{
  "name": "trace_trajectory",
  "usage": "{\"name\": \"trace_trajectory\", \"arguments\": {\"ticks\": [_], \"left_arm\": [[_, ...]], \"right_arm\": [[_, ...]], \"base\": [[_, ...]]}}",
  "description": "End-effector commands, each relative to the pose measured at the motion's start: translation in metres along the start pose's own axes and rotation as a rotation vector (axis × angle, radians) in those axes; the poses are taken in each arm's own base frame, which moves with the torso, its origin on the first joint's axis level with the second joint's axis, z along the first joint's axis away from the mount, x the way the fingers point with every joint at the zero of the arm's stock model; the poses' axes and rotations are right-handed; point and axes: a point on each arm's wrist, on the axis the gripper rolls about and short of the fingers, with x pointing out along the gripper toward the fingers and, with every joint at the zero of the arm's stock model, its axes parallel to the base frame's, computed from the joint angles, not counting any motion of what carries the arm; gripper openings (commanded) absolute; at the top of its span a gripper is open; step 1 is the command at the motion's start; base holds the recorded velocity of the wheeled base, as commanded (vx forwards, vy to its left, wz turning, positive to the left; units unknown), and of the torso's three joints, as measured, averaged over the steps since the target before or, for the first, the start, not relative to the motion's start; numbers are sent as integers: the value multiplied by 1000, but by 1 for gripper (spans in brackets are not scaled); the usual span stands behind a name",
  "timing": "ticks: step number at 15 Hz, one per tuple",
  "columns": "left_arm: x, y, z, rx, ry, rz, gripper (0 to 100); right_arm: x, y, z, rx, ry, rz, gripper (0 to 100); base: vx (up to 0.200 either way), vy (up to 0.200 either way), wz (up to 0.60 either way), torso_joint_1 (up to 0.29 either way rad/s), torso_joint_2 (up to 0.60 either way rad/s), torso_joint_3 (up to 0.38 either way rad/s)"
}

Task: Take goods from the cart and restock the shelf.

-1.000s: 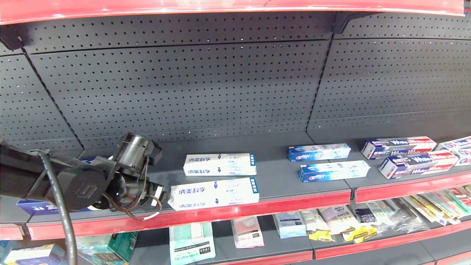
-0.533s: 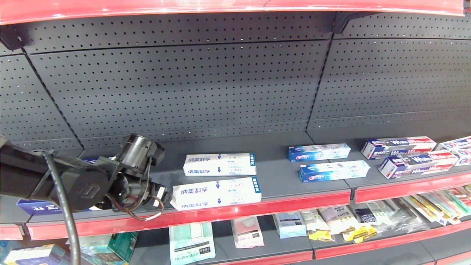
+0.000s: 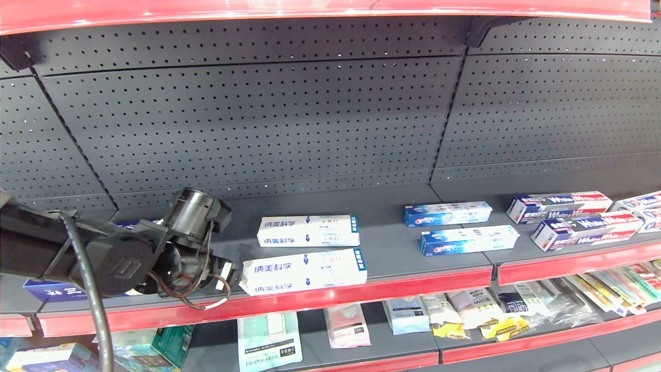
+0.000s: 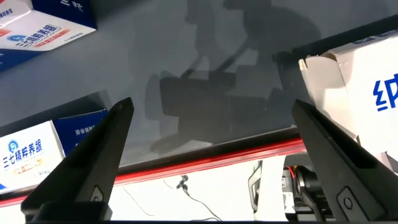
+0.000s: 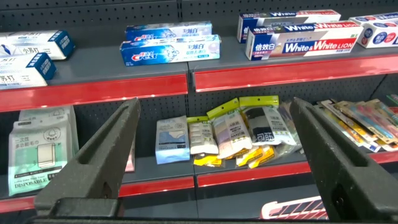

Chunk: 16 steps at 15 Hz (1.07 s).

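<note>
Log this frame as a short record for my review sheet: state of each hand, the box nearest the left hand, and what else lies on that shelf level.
left hand: open wide, at the left end of the front white rectangular toothpaste box
front box: flat along the front edge of the grey metal shelf, not clamped; contact with the hand unclear
rear white toothpaste box: flat, parallel behind it
right hand: open, empty, back from the shelf
same level: pair of blue toothpaste boxes to the right

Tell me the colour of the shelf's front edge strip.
The strip is red, clearest in head view.
</note>
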Motion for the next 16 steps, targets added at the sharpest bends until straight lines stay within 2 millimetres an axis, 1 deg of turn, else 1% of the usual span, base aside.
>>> {"name": "trace_trajectory", "arguments": {"ticks": [1, 7, 12, 15, 16], "left_arm": [[-1, -1, 0, 1, -4, -1, 100], [-2, -4, 0, 9, -5, -6, 100], [-4, -2, 1, 7, -14, -6, 100], [-16, 4, 5, -6, -55, -5, 100], [-28, 10, 7, -11, -89, -1, 100]], "right_arm": [[0, 0, 0, 0, 0, 0, 100], [0, 0, 0, 0, 0, 0, 100], [0, 0, 0, 0, 0, 0, 100], [0, 0, 0, 0, 1, 0, 100], [0, 0, 0, 0, 0, 0, 100]], "base": [[0, 0, 0, 0, 0, 0], [0, 0, 0, 0, 0, 0], [0, 0, 0, 0, 0, 0], [0, 0, 0, 0, 0, 0], [0, 0, 0, 0, 0, 0]]}}
